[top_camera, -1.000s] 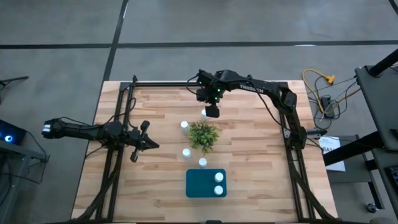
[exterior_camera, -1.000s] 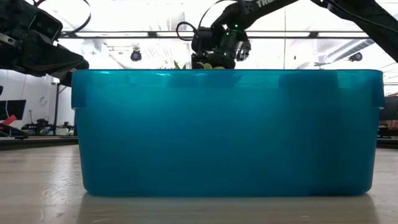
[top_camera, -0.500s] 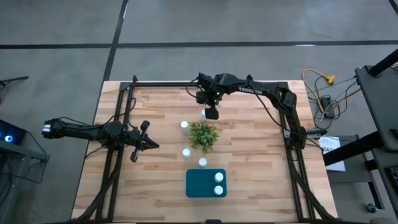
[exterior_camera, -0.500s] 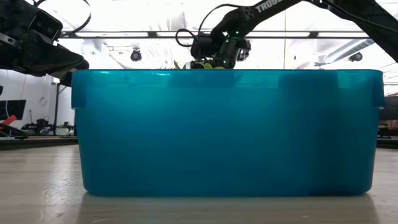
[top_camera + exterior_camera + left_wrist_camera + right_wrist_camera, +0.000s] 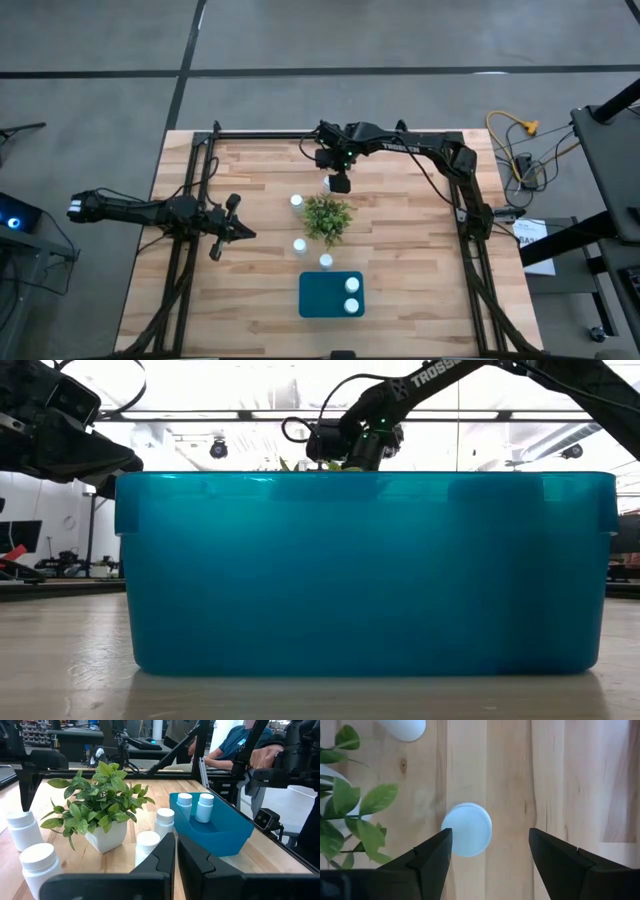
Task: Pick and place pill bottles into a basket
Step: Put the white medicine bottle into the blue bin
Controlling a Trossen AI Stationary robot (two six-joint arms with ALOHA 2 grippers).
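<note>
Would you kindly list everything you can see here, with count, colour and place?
pill bottles: six, white; two in the basket, three on the table near the plant, one below the right end effector.
basket: one, teal-blue, on the near middle of the table.
plant: one, green leaves in a white pot, at the table's centre.
table: one, light wood planks.
people: two, one in a teal shirt, one in dark grey-brown clothes, beyond the table in the left wrist view.
left end effector: one, dark, over the table's left side, shut and empty.
right end effector: one, dark, open above a bottle behind the plant.
</note>
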